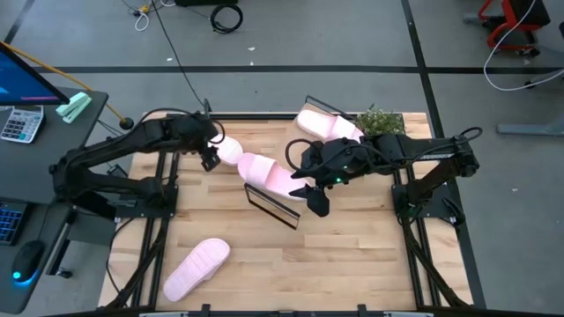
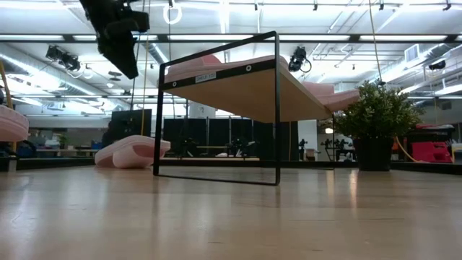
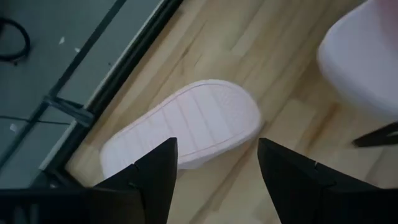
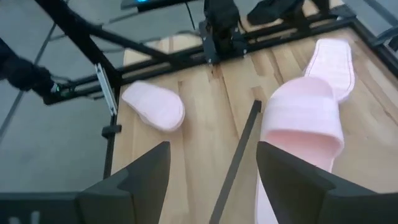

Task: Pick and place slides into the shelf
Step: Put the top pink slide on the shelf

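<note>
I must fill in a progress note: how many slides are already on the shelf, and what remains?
Done: one slide lies on the shelf; a second slide, near the plant, seems to as well. In hand: nothing; left gripper hovers, jaws open, over a sole-up slide; right gripper is open too. Left: that slide and a fourth slide at the front edge.

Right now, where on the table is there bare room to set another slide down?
Free: the near right quarter of the table, between the shelf and the front edge; also the near middle, right of the lone slide. Crowded: the far centre, where both grippers, left and right, hang over the shelf, slides and plant.
</note>
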You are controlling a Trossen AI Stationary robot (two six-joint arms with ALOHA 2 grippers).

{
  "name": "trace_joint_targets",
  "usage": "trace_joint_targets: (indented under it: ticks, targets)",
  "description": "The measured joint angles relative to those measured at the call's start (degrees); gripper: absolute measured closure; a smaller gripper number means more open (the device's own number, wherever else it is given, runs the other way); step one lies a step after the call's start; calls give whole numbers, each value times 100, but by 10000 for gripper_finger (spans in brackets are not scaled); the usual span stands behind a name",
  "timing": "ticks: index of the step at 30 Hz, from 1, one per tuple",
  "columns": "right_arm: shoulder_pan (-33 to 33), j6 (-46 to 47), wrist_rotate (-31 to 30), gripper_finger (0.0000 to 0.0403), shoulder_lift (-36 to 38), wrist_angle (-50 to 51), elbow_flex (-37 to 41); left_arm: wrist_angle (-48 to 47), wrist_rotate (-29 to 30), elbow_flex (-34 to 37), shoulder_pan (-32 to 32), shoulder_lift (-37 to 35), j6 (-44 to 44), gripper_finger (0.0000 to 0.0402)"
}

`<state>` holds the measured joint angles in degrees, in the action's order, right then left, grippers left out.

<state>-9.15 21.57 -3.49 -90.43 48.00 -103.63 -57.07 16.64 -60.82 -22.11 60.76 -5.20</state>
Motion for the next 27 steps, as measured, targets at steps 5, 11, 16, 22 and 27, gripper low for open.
trace_joint_targets:
  ticks: [5, 11, 16, 22, 27]
  targets:
    - [0, -222, 260, 159, 4, 336, 0, 41, -74, 0, -72, 253, 988, 171]
    - [0, -520, 443, 159, 19, 666, 0, 119, -535, 0, -50, 554, 1338, 150]
    - [7, -792, 509, 159, 143, 937, -2, 113, -543, 0, -50, 834, 1334, 120]
    - [138, -1014, 510, 159, 470, 1067, -2, 77, -534, 180, -50, 1106, 1424, 87]
    - [291, -1142, 508, 159, 808, 1104, -2, 127, -33, 234, -44, 1310, 1462, 67]
